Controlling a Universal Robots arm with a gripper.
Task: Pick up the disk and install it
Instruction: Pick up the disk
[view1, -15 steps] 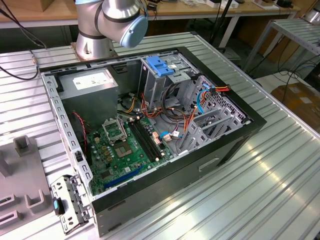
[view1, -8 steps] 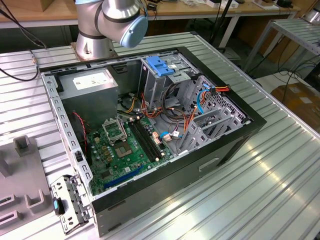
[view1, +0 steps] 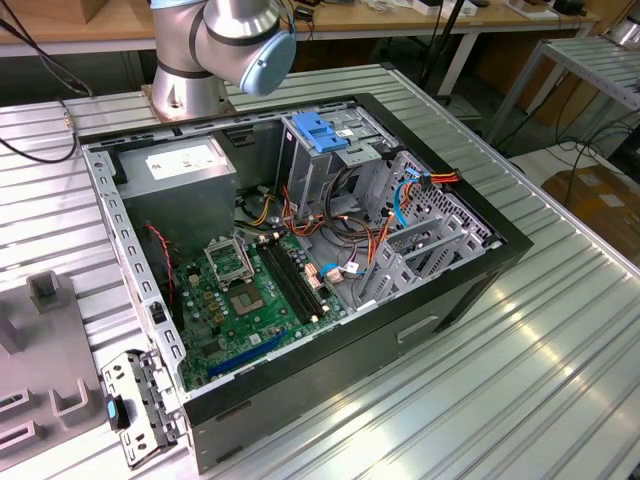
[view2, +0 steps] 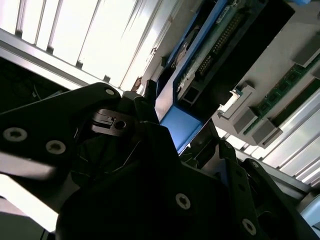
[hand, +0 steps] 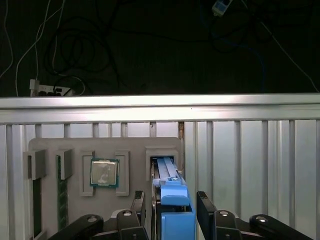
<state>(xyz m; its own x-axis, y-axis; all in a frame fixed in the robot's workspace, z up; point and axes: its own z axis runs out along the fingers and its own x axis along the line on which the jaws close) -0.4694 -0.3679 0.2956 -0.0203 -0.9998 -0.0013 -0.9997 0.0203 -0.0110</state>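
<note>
I've got gripper (hand: 171, 200) nose-down over grey tray (hand: 75, 147), fingers open w/ slim gaps astride slotted disk (hand: 170, 172).

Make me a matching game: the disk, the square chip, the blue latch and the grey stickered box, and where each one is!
1 disk
2 square chip
3 blue latch
4 grey box

A on top of the metal cage
B lying flat in a tray pocket
C standing on edge in a tray slot
D filling a corner of the computer case

Pairs: 1-C, 2-B, 3-A, 4-D
</note>
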